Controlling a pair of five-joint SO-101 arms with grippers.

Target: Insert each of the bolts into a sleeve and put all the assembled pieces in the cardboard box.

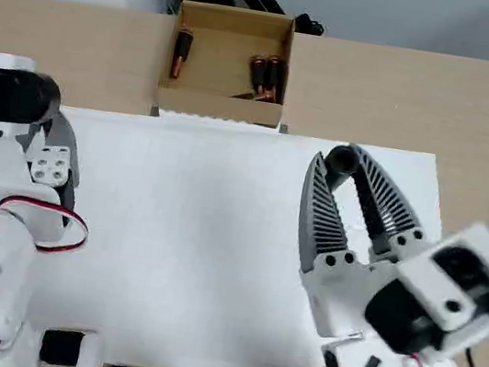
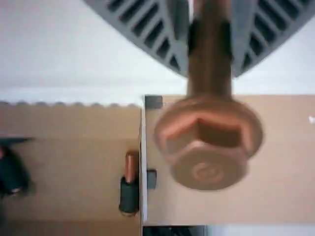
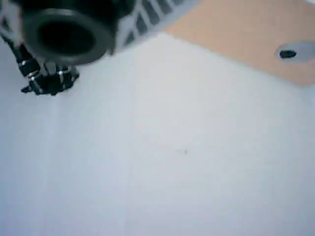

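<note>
in left claw (image 2: 209, 46), bolt (image 2: 209, 142), perhaps sleeved

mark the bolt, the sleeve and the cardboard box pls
bolt (image 2: 209, 142), left wrist view, on its hex head.
sleeve (image 3: 68, 37), right wrist view, on its open end.
cardboard box (image 1: 210, 105), high view, on the wall facing the arms.

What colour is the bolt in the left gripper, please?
The bolt is copper-coloured, best seen in the left wrist view.

blurred bolt (image 2: 209, 142), edge-cropped sleeve (image 3: 66, 34)
</note>
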